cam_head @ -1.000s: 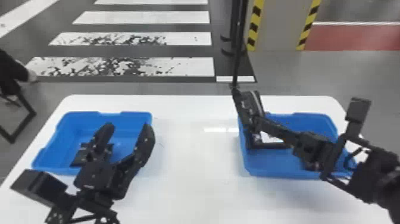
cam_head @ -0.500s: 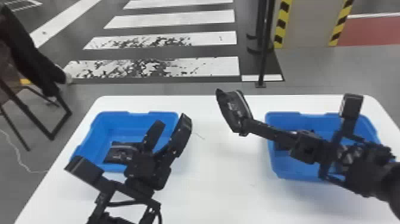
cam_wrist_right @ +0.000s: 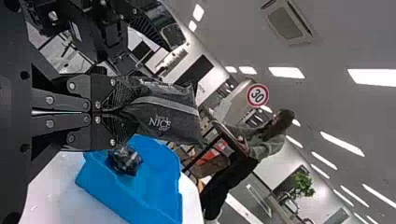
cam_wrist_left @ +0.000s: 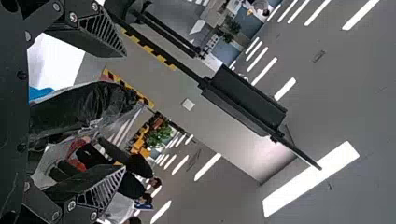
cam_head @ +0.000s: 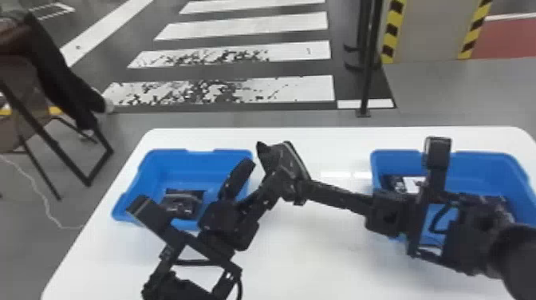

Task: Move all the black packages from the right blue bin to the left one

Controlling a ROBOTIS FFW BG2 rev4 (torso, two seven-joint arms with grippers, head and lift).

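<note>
Black package [cam_head: 285, 158], centre of the head view, is clamped in the right gripper's [cam_wrist_right: 122, 113] fingers; the left gripper's [cam_wrist_left: 123, 111] stand apart, flanking it. Advisable: close left squarely, confirm hold, then release right.

I see a black package [cam_wrist_right: 161, 122] with a smooth, mostly matt face; the left wrist view shows glossy, crinkled clear plastic film around it. Both the left blue bin [cam_head: 199, 167] and right blue bin [cam_head: 478, 163] look like smooth, semi-matt plastic. My tabletop [cam_head: 319, 259] is smooth and white, with a glossy reflection. My left end effector [cam_head: 260, 167] has matt black, ribbed fingers and shiny metal screws.
</note>
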